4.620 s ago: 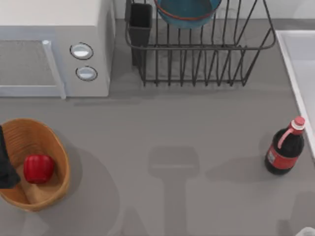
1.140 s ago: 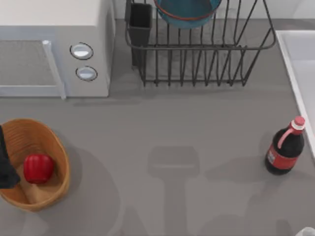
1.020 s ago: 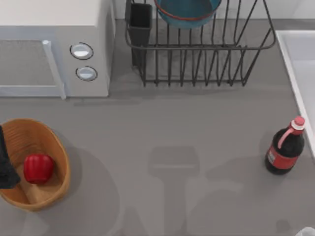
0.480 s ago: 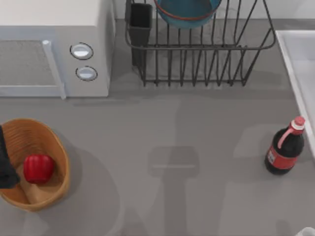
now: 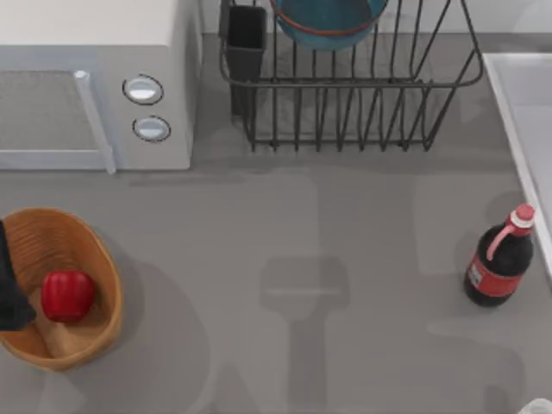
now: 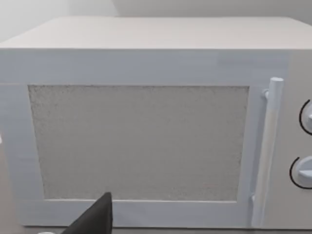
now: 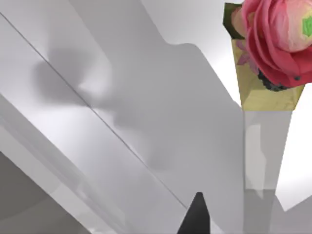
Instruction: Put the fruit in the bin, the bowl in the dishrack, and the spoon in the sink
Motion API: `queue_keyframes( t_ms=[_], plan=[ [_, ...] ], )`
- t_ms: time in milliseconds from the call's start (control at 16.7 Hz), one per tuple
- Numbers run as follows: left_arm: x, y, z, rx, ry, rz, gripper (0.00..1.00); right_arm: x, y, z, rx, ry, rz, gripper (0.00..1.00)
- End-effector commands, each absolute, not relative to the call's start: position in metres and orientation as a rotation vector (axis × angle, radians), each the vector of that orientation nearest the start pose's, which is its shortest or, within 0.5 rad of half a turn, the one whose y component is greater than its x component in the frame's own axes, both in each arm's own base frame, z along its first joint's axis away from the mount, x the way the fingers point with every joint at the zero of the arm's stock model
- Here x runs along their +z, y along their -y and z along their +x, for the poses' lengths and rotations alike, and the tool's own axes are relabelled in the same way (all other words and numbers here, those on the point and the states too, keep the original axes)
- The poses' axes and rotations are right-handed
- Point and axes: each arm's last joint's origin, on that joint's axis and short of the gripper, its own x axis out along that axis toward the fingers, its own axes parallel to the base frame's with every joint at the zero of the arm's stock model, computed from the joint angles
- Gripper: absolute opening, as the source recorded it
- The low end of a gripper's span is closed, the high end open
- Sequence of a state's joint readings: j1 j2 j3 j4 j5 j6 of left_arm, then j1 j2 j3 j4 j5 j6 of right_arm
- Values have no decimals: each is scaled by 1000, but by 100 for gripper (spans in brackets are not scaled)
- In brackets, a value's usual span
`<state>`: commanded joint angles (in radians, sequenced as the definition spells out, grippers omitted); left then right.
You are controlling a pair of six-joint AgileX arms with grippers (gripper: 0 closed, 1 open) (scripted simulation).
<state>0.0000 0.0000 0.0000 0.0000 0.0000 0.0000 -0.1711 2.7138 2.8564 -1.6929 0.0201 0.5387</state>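
Top view: the fruit and the bowl are put away, and the spoon job looks like the one left.

The red fruit (image 5: 67, 295) sits inside the orange bin (image 5: 97, 259) at the table's left side. The blue bowl (image 5: 328, 21) stands in the dark dishrack (image 5: 362, 86) at the back, next to the white microwave (image 5: 95, 86). The white sink (image 5: 528, 121) is at the right edge, with a dark bottle (image 5: 498, 259) standing just beside it. I see no spoon anywhere. The left arm waits at the left edge by the bin, facing the microwave door. The right wrist view looks at pale walls and a pink flower (image 7: 278, 39). I cannot tell if either pincer is apart or together. I think the next move calls for finding the spoon, or checking that it already lies in the sink.
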Motion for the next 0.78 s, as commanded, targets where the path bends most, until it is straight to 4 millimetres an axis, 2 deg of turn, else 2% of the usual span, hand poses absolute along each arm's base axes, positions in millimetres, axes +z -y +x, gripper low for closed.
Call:
queue_keyframes(
  t_ms=[480,780],
  plan=[
    [160,1,106,0,0,0,100,202,76,499,-548,-1469,541,0],
    [160,1,106,0,0,0,100,186,73,504,-539,-1474,529,0]
  ],
)
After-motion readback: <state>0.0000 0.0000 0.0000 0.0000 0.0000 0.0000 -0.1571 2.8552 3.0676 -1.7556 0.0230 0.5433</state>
